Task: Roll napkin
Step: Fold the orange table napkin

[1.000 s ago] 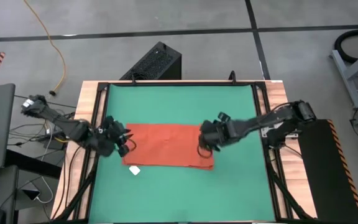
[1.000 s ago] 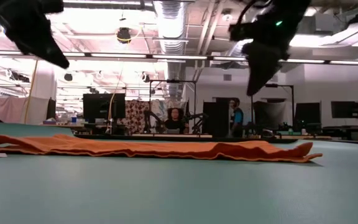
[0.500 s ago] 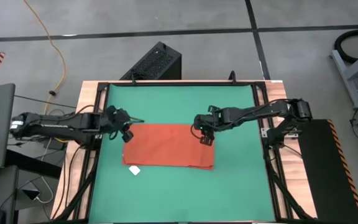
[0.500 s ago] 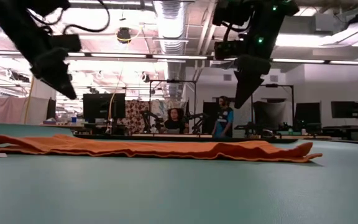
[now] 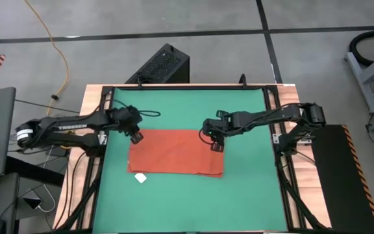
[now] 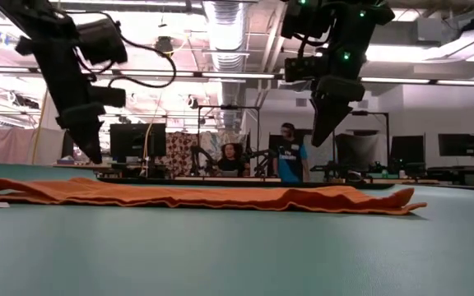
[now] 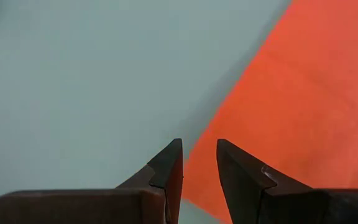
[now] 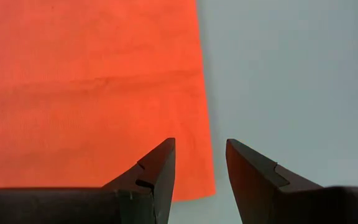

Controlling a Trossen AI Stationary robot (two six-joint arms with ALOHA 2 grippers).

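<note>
From the high view, the napkin (image 5: 176,152) lies flat and spread out on the green worktop (image 5: 187,104), its white tag (image 5: 140,177) sticking out at the near left corner. The left gripper (image 5: 136,135) hangs over the napkin's far left corner and the right gripper (image 5: 215,144) over the far right corner.

Low view: the cloth is a long low orange strip (image 6: 196,196), with both grippers clearly up in the air above it, not touching. A couple of people are in the room behind.

Left wrist view: fingers (image 7: 169,168) parted a little, nothing between them, napkin edge (image 7: 291,112) below.

Right wrist view: same deal, fingers (image 8: 160,168) apart and empty over the napkin's corner (image 8: 92,93).
</note>
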